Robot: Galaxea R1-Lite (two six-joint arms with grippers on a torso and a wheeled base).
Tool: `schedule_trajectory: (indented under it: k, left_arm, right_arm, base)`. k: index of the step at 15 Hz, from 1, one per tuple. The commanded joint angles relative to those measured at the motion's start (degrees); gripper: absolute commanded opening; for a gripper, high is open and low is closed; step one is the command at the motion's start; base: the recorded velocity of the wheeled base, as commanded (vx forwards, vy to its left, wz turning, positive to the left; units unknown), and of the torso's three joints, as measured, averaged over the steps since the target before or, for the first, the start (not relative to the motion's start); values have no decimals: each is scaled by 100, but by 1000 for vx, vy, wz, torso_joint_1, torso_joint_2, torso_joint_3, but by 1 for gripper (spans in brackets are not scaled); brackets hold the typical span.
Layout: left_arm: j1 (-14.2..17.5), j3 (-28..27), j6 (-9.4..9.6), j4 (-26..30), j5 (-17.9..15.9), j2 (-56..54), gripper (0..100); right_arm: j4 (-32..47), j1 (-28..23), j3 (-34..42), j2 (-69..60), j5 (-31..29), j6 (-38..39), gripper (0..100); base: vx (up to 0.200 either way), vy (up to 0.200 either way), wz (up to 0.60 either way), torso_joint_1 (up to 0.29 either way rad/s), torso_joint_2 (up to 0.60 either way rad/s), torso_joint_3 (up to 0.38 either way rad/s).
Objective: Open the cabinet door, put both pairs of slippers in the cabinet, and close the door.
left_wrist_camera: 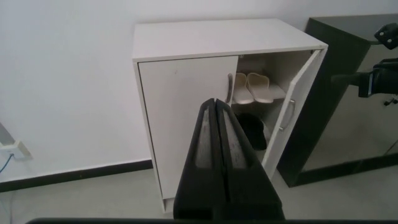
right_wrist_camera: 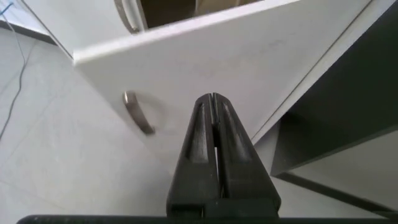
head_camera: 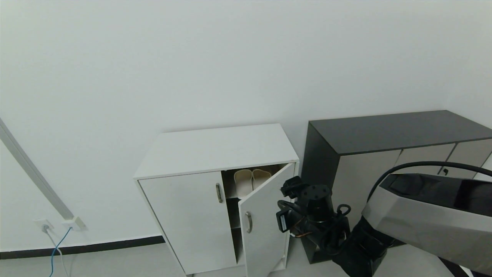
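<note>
The white cabinet (head_camera: 215, 150) stands against the wall with its left door (head_camera: 188, 219) closed and its right door (head_camera: 265, 215) swung partly open. A beige pair of slippers (head_camera: 251, 181) lies on the top shelf, and a dark pair (left_wrist_camera: 252, 127) on the shelf below. My right gripper (right_wrist_camera: 214, 98) is shut with nothing in it, its tip at the outer face of the open door, beside the handle (right_wrist_camera: 138, 112). My left gripper (left_wrist_camera: 214, 104) is shut and empty, held well back from the cabinet front.
A dark cabinet (head_camera: 384, 130) stands close to the right of the white one, just behind the open door. Wall sockets (head_camera: 57, 224) with a blue cable (head_camera: 55, 250) are at the lower left. Bare floor lies in front.
</note>
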Motion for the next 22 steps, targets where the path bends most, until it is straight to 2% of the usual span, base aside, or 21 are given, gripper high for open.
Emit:
schedule_trajectory:
  k: [1,4,9,12,18,22]
  left_arm:
    - [7,1,-10,-1,0,1,0]
    - [-2,1,-1,-1,0,1,0]
    - [-2,1,-10,-1,0,1,0]
    - [-2,1,-10,-1,0,1,0]
    - [7,1,-1,-1,0,1,0]
    - [7,1,-1,-1,-8,-7,0]
  right_arm:
    - [-35,17,131,-58,2,-3,0]
    - [-149,34,333,-41,73,6,0]
    - [-404,34,571,47,134,-38,0]
    - [-553,34,1036,12,134,-99,0]
    - [-1625,113,2232,-58,363,-99,0]
    - [-2047,122,2610,3,363,-99,0]
  base:
    - [0,0,600,2,2,2]
    - [0,0,600,1,4,-1]
    - [0,0,0,0,0,0]
    - [0,0,0,0,0,0]
    - [0,0,0,0,0,0]
    - [150,0,0,1,2,3]
